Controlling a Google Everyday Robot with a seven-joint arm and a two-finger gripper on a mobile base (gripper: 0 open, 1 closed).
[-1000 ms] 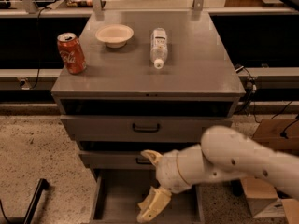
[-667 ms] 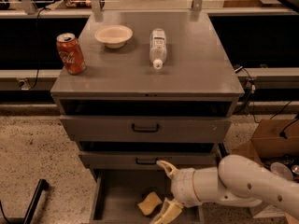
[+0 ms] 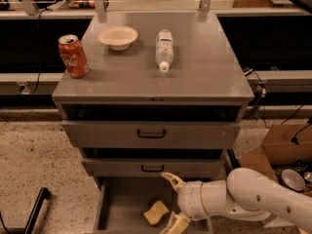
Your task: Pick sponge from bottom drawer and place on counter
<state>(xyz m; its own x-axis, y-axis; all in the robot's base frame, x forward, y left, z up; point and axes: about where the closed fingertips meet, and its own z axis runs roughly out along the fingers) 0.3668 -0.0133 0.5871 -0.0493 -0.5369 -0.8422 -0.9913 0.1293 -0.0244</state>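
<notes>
The yellow sponge (image 3: 156,212) lies on the floor of the open bottom drawer (image 3: 119,204), near its front middle. My gripper (image 3: 168,204) is low in the drawer, just right of the sponge, open, with one cream finger (image 3: 173,180) above and behind it and the other (image 3: 177,223) in front of it. The sponge sits at the mouth of the gap and is not gripped. The white arm (image 3: 243,199) reaches in from the right. The grey counter (image 3: 200,72) is the cabinet's top.
On the counter stand a red soda can (image 3: 73,56), a cream bowl (image 3: 118,37) and a lying plastic bottle (image 3: 165,50). Two upper drawers (image 3: 151,133) with dark handles are partly out. A cardboard box (image 3: 287,143) sits at right, a black pole (image 3: 34,213) at lower left.
The arm has drawn back to the right and lower, uncovering the sponge on the drawer floor. The sponge has not moved since it came into view.
</notes>
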